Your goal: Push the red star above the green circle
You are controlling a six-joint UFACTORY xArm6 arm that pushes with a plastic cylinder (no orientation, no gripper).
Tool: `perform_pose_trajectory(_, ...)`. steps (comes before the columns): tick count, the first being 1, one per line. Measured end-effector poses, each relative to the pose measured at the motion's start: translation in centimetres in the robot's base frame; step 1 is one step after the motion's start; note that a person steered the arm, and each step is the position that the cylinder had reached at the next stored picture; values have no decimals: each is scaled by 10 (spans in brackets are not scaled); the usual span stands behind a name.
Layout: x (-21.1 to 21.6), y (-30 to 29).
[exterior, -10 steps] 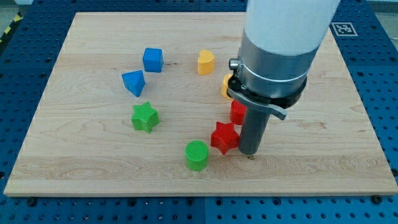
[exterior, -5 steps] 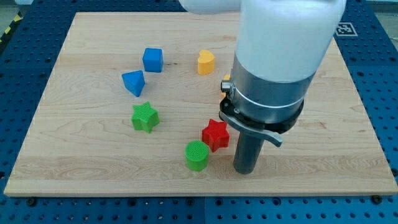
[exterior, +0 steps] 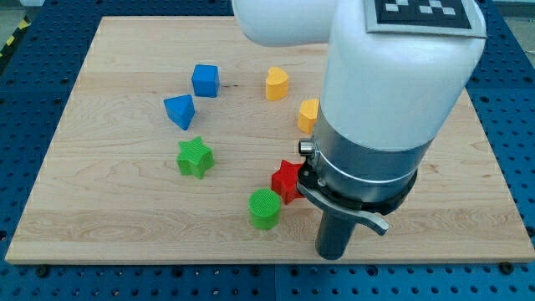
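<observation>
Wooden surface [exterior: 100, 217] on a blue perforated bench carries everything. Red star [exterior: 286, 181] lies just up-right of the green circle [exterior: 265, 208], nearly touching, partly hidden by the arm. My tip [exterior: 336, 256] rests right of the circle and below the star; no hand exists, so nothing is grasped. Judging by this, the push is midway: next I should nudge the star leftward, directly above the circle.
</observation>
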State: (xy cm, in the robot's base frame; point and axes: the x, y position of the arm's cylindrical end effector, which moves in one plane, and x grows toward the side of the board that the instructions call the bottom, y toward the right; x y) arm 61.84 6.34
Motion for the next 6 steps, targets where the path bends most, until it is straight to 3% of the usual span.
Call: perform_pose_trajectory(6,-13,-35)
